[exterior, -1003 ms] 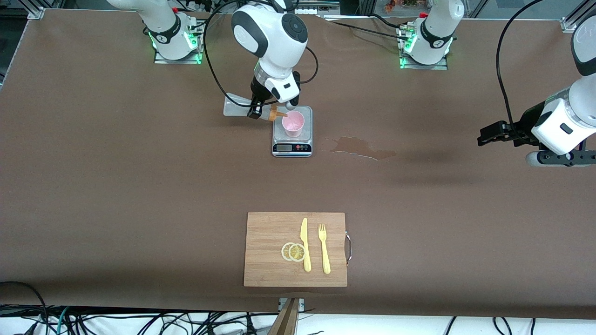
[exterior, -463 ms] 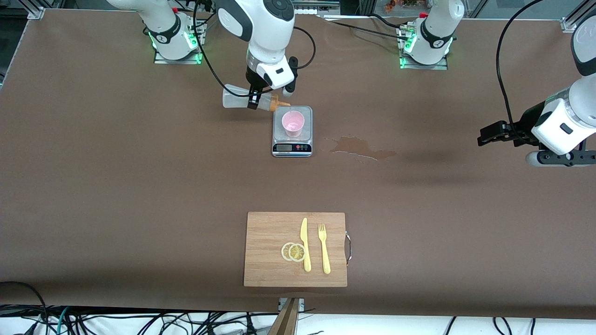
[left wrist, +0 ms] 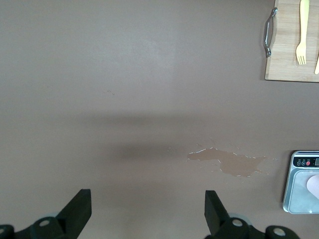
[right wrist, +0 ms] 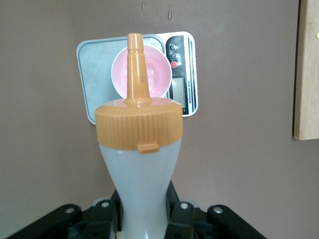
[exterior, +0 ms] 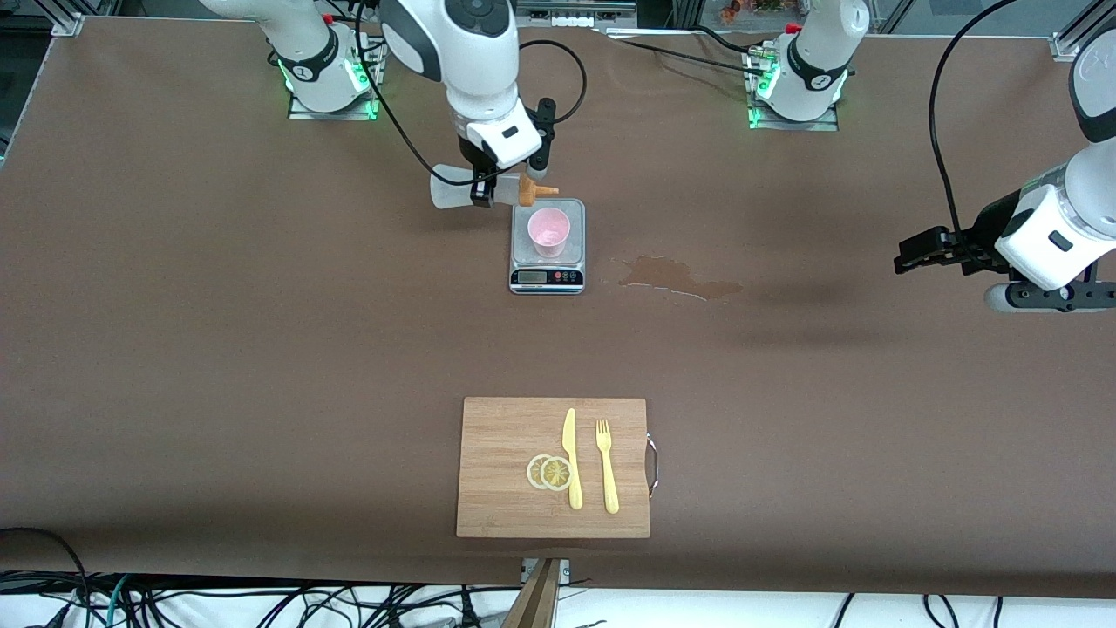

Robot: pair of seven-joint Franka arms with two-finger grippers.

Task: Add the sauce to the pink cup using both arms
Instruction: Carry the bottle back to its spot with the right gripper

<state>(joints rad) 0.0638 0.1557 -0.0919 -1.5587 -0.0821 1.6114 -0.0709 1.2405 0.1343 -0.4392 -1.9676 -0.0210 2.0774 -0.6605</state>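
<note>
Brown tabletop (exterior: 261, 349) fills the front view, w/ a dried stain (exterior: 680, 277) at approx 3 o'clock of the scale (exterior: 547, 277). We see the right gripper (exterior: 485, 185) clenched on the sauce (exterior: 458, 194), bottle lying roughly horizontal in the air over the table just beside the scale, orange nozzle (exterior: 535, 189) aimed toward the left arm's end. Nozzle tip sits at approx 12 o'clock of the pink cup (exterior: 548, 232), over the scale edge rather than over the cup mouth, as far as we can tell. Right wrist view lines nozzle (right wrist: 134, 69) up w/ cup (right wrist: 149, 74) and scale (right wrist: 94, 64), grip is low on the bottle body (right wrist: 142, 194). Cup stands upright on the scale platform, inside looks pale, can't tell how much sauce is in. Left gripper (exterior: 928, 250) is released, fingers (left wrist: 77, 211) wide apart, waiting over bare table at the left arm's end, well apart from cup. Judgement: dispensing done, bottle being lifted away. To do it well we'd move the tip clear of the cup, keep nozzle from tilting down, set the bottle down gently, watch for drips on the scale. Cutting board (exterior: 554, 467) w/ knife (exterior: 571, 458), fork (exterior: 607, 465), lemon slices (exterior: 549, 472) at 6 o'clock, not involved.
</note>
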